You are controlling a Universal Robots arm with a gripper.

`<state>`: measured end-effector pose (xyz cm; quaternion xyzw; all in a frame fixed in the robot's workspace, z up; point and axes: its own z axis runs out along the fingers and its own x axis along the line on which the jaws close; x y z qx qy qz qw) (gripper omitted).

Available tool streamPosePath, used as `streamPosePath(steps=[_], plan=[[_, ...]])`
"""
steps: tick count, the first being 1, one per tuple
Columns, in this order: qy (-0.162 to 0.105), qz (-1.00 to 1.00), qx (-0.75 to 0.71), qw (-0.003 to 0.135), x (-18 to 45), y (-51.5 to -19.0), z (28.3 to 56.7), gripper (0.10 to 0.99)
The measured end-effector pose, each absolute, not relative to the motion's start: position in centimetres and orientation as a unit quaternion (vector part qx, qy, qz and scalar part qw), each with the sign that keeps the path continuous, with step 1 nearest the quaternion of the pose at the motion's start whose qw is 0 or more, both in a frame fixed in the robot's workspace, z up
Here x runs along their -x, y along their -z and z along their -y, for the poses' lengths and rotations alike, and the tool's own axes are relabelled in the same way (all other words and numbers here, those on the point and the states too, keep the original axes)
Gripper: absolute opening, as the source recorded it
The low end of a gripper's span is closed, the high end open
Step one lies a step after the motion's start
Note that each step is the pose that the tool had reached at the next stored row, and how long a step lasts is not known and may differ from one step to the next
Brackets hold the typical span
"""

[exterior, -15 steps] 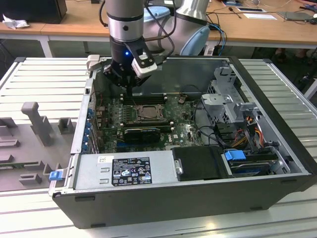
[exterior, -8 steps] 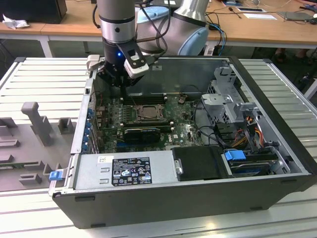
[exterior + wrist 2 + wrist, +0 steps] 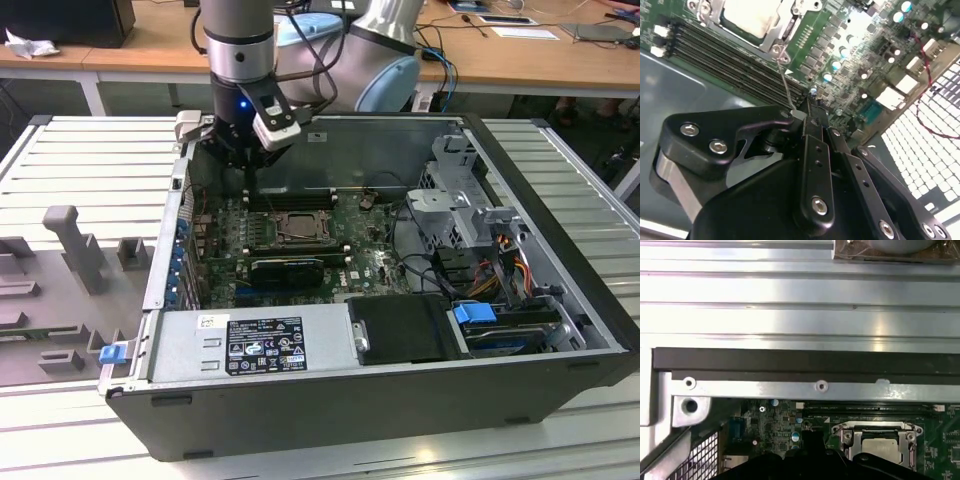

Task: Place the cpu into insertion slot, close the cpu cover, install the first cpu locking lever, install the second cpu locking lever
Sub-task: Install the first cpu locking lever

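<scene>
— Exterior view first. Spotted what?
— Found the gripper (image 3: 245, 172) low inside the open computer case (image 3: 400, 410), above the green board (image 3: 370, 250), just beside the socket (image 3: 300, 228) on the exterior view's left. Noted the case lying on a ribbed metal worktop (image 3: 80, 160).
— And in the second wrist view?
— Saw the black fingers (image 3: 812, 150) clenched together, seemingly pinching the tip of a thin wire locking lever (image 3: 785, 82). Traced that wire back to a corner of the cover (image 3: 776, 37), a dull silver frame lying flat. Made out the chip (image 3: 747, 17) through its window, pale and smooth, seated in the socket. Passed long black memory slots (image 3: 725, 60) alongside.
— First wrist view?
— Caught the chip (image 3: 885, 447) again, square and matte, framed by the cover (image 3: 872, 429). Beyond it, picked out the case's grey rim (image 3: 765, 389) dotted with screws (image 3: 821, 386), then the worktop's bright ribs.
— Judged which step?
— Took it for a locking lever step, with chip in and cover down. Couldn't tell first lever from second.
— Called for what?
— Reckoned on a firm, steady pinch, given springy, slippery wire and a small catch to hook under.
</scene>
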<state>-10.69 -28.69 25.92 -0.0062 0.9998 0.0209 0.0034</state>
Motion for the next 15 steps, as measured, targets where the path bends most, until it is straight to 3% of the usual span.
streamPosePath(steps=[9,12,15], plan=[[-0.021,-1.0,0.006,0.003,6.0,-25.9,28.7,0.106],[-0.041,-0.999,0.006,0.004,5.5,-25.7,28.7,0.106],[-0.042,-0.999,0.007,0.004,5.5,-25.1,28.7,0.106]])
